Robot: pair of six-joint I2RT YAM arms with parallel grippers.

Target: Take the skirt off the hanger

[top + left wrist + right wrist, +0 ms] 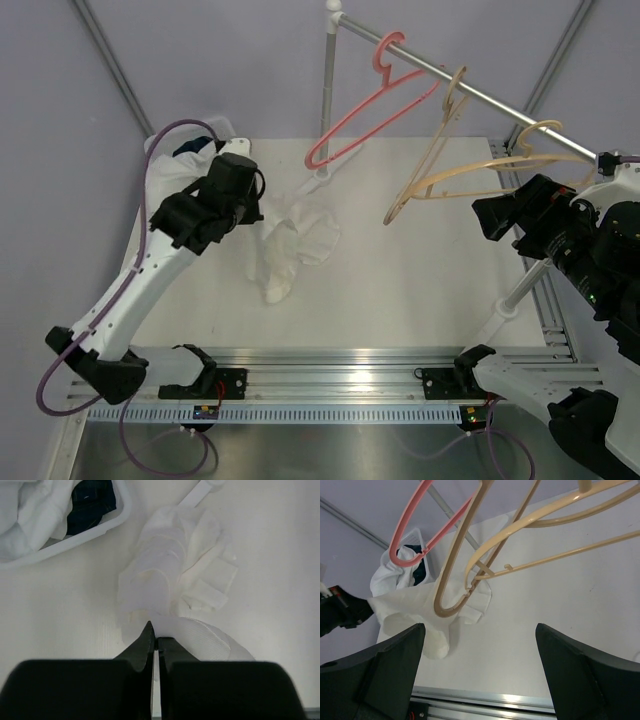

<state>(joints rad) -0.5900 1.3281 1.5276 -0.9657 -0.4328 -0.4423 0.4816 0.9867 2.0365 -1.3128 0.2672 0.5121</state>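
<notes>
Skirt edge pinched in left gripper, open table rightward

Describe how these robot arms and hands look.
The left arm and right arm have white tube-like links with chunky black joints. A purple cable runs along the left one. The left hand and right hand are black, each with two flat fingers.

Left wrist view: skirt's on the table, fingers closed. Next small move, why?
Probably open the left gripper and let go. The skirt lies crumpled on the table, the pink hanger and both tan hangers hang bare, and only a fold seems pinched between the shut jaws.
</notes>
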